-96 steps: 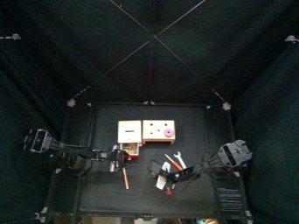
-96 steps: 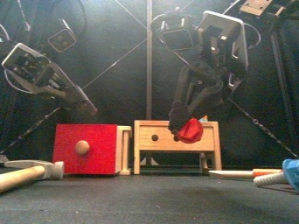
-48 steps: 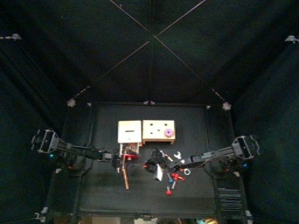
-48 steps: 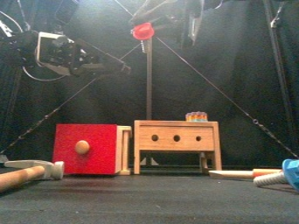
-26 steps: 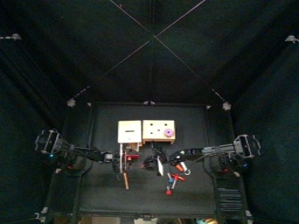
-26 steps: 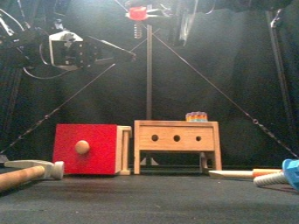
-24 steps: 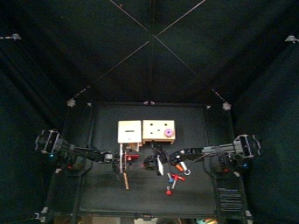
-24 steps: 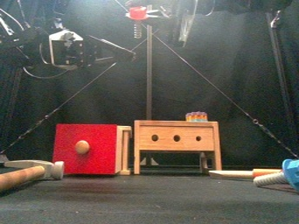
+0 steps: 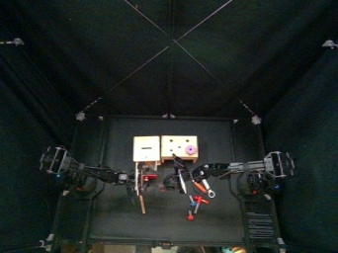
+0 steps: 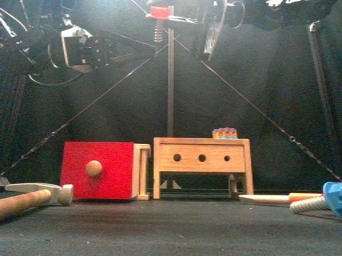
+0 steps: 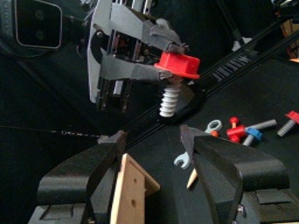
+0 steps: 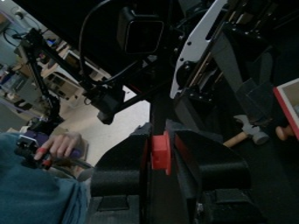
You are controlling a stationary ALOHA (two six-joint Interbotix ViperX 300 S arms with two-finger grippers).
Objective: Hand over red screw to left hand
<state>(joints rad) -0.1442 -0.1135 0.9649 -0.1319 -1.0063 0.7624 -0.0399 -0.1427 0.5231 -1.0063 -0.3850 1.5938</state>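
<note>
The red screw (image 10: pixel 160 14), a red head over a white threaded shaft, hangs high above the table, held by its head in my shut right gripper (image 12: pixel 160 150). In the left wrist view the screw (image 11: pixel 177 65) sits a short way beyond my left gripper (image 11: pixel 152 153), whose jaws stand open and empty on either side of it without touching. From above, the two grippers meet over the table's front middle, the left gripper (image 9: pixel 145 179) beside the right gripper (image 9: pixel 171 180). In the front view the left arm (image 10: pixel 74 45) is at the upper left.
A wooden box with holes (image 10: pixel 201 157) and another with an open red drawer (image 10: pixel 104 170) stand on the table. A hammer handle (image 10: pixel 27 203), a wrench (image 11: pixel 184 162) and loose coloured screws (image 11: pixel 239 131) lie near the front. A person's hand (image 12: pixel 59 144) shows beyond the curtains.
My right gripper has lifted the red screw from box height to high above the table. The left arm has risen and closed in towards the screw.
</note>
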